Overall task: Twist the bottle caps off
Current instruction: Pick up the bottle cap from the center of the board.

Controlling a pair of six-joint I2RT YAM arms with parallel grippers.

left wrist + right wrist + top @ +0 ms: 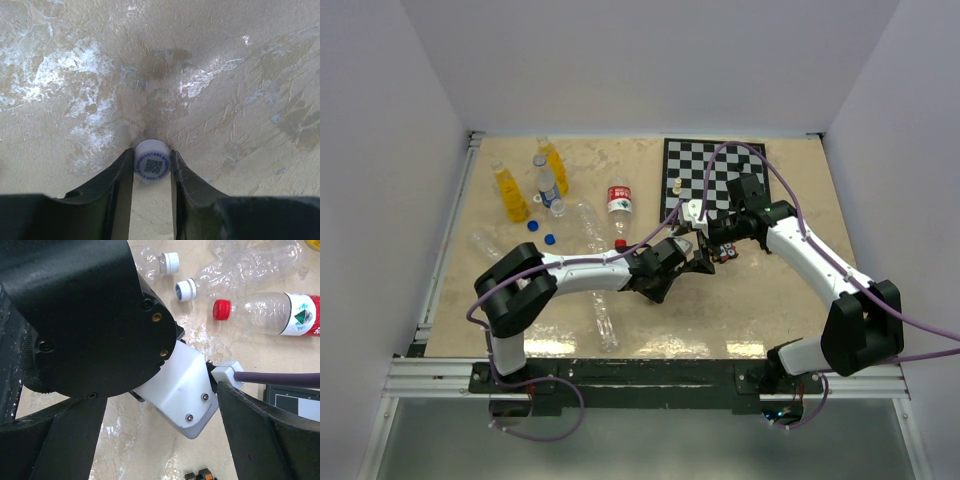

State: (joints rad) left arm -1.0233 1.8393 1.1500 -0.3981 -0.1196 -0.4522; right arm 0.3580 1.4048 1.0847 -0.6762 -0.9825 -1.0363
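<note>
The tabletop (770, 310) was pale and mottled, and both arms reached in toward its middle. The left arm (580, 270) stretched low across it while the right arm (810, 255) bent in from the side with the chessboard (720, 165). At the far left three small bottles (510, 195) stood upright, two orange-yellow and one clear. Longer clear bottles (590, 225) lay on their sides nearby, and two blue caps (532, 225) lay loose near them. The right fingers (260, 430) stood wide apart and held nothing, hanging just over the left arm's wrist, probably waiting their turn. The left fingers (115, 185) were clamped on a white cap (152, 161), its printed top facing the wrist camera. No bottle showed under it, so I judged it already off and ready to set down.
</note>
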